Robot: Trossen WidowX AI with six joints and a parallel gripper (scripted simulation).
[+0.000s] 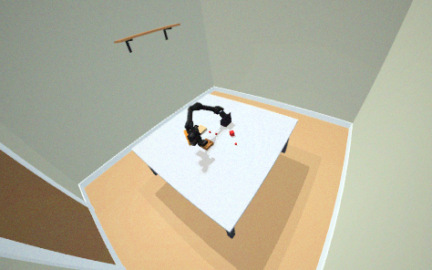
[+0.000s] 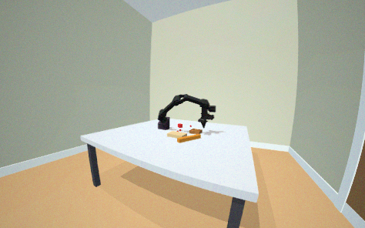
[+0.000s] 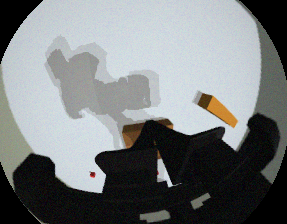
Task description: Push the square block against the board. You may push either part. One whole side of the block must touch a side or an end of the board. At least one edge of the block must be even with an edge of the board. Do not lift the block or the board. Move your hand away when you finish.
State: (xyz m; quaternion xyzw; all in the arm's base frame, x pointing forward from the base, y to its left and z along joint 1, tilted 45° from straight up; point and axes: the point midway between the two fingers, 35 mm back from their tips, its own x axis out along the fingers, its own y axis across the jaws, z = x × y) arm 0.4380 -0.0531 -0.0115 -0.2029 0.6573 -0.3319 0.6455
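A small brown square block (image 2: 195, 131) (image 1: 209, 144) lies flat on the white table (image 2: 195, 165) (image 1: 231, 182). In the wrist view the block (image 3: 135, 133) sits right at my fingertips, partly hidden by them. The long orange board (image 2: 189, 138) (image 3: 218, 108) lies flat a little apart from the block, with bare table between them. My gripper (image 2: 204, 124) (image 1: 226, 122) (image 3: 148, 123) is shut on nothing. It points down, just behind the block and a little above the table.
A pale flat square slab (image 2: 175, 134) lies beside the board. A small red cube (image 2: 179, 125) (image 1: 232, 133) and tiny red specks (image 1: 236, 143) (image 3: 93, 175) lie near the arm's base (image 2: 162, 125). The table edges are far off.
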